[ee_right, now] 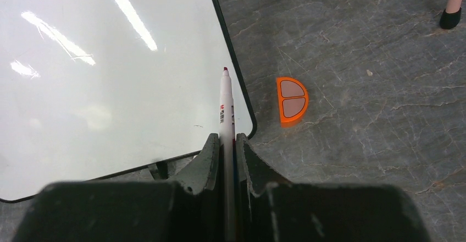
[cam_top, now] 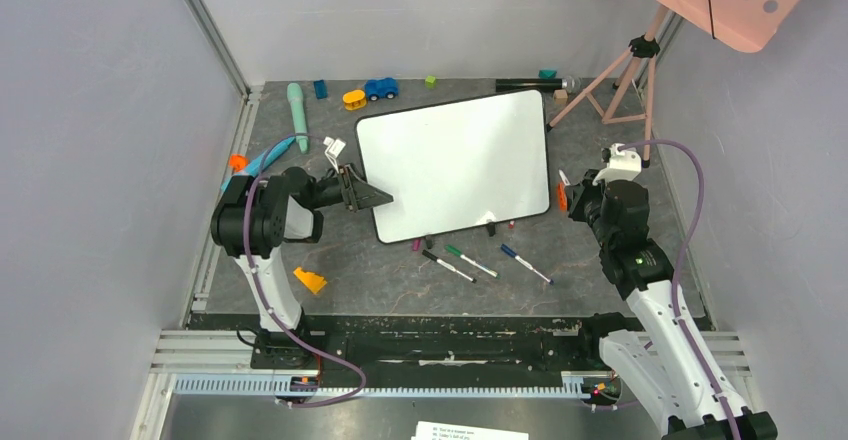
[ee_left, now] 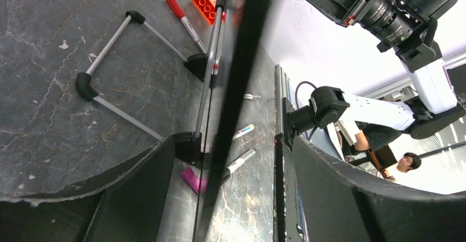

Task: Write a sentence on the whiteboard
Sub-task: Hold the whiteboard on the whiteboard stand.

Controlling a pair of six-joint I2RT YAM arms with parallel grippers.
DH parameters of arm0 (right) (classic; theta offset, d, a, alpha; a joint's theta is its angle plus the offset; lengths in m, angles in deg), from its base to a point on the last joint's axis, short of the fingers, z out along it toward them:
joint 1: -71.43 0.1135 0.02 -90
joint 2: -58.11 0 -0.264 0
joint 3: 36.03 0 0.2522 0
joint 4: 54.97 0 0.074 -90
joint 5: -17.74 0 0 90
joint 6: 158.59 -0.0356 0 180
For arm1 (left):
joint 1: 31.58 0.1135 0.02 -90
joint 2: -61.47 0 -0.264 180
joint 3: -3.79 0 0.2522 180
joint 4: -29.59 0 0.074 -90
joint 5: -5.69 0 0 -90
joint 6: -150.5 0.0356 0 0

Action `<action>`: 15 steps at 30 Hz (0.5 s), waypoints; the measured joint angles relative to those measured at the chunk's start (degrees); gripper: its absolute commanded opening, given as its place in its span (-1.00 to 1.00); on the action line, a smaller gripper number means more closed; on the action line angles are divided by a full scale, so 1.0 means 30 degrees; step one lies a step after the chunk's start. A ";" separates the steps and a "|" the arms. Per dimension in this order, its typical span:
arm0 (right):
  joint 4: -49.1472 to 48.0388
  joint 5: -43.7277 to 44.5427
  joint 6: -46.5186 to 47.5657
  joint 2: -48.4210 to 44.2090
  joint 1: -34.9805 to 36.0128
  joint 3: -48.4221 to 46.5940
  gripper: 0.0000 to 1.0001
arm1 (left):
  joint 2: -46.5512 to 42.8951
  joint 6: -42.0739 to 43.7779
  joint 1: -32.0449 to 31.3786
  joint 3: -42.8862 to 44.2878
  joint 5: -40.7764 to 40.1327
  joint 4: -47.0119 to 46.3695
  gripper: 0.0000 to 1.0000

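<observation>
The whiteboard point(cam_top: 455, 165) stands tilted at the table's middle, and its white face is blank. No sentence shows on it. My left gripper point(cam_top: 375, 198) is at the board's left edge. In the left wrist view its fingers point(ee_left: 143, 181) stand wide apart with the board's black frame point(ee_left: 242, 60) running between them. My right gripper point(cam_top: 572, 195) is beside the board's lower right corner point(ee_right: 242, 115). It point(ee_right: 225, 138) is shut on an uncapped white marker point(ee_right: 226, 104) whose dark pink tip points over the board's right edge.
Black point(cam_top: 447, 266), green point(cam_top: 470, 260) and blue point(cam_top: 525, 263) markers lie in front of the board, with a purple cap point(ee_left: 192, 180) by its foot. An orange half-round block point(ee_right: 292, 101) lies right of the board. A pink tripod point(cam_top: 620, 75) stands back right, toys along the back.
</observation>
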 measured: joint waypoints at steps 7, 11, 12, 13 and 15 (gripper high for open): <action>0.0007 -0.0007 0.0022 0.0015 0.0000 0.0000 -1.00 | 0.0015 -0.0007 -0.0022 0.0962 0.0197 0.0036 0.66; 0.0029 -0.0007 0.0036 0.0036 0.0000 -0.0007 -1.00 | 0.0138 -0.0015 -0.0022 0.2200 0.0328 0.0029 0.64; 0.0058 -0.0007 0.0036 0.0058 0.0000 -0.0007 -1.00 | 0.0153 -0.0015 -0.0022 0.2492 0.0342 0.0036 0.64; 0.0109 -0.0007 0.0044 0.0087 0.0000 -0.0015 -1.00 | 0.0153 -0.0015 -0.0022 0.2812 0.0393 0.0036 0.64; 0.0262 -0.0007 0.0066 0.0175 0.0000 -0.0073 -1.00 | 0.0153 -0.0015 -0.0022 0.3432 0.0685 0.0029 0.64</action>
